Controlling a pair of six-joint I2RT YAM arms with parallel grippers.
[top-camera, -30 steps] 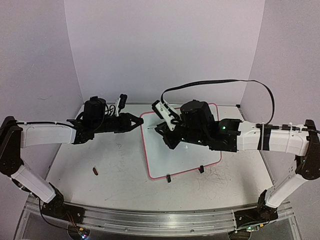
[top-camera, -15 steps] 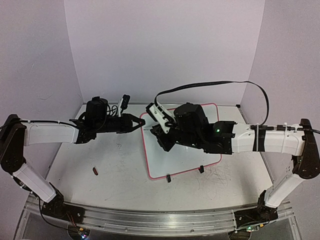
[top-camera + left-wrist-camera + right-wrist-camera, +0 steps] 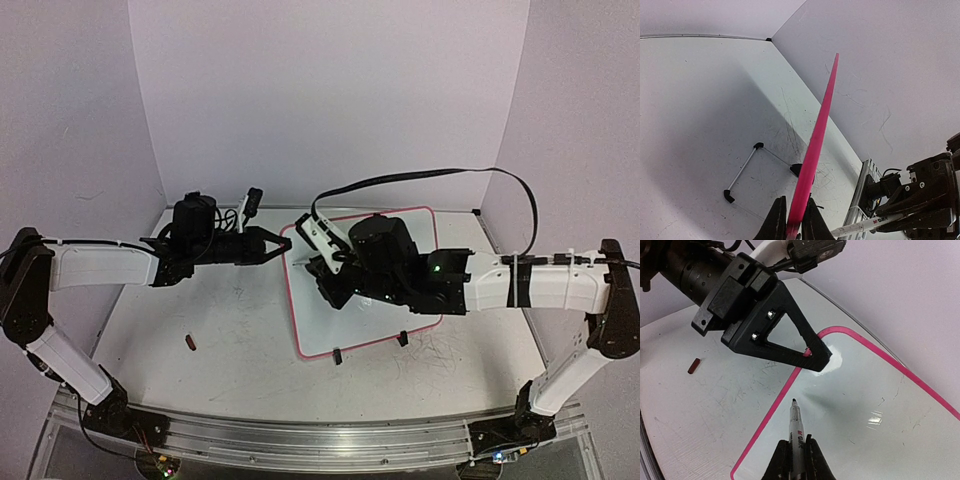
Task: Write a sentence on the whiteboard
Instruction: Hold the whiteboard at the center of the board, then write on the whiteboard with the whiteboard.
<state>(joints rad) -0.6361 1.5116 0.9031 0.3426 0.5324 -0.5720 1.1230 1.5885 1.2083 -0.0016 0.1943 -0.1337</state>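
The whiteboard [image 3: 330, 320], white with a pink rim and two black clip feet, lies in the middle of the table, its far left corner raised. My left gripper [image 3: 281, 246] is shut on that corner's rim, seen edge-on in the left wrist view [image 3: 812, 155]. My right gripper [image 3: 794, 456] is shut on a white marker [image 3: 796, 432] with its black tip uncapped, pointing at the board's left part [image 3: 860, 405] just inside the rim. I cannot tell if the tip touches. No written words show on the board.
A small dark red cap [image 3: 191, 342] lies on the scuffed table at the left, also in the right wrist view [image 3: 693, 365]. A black cable [image 3: 440, 175] loops above the right arm. Purple walls close the back and sides.
My right gripper with the marker has barely moved over the board's left part. My left gripper has closed on the board's corner.
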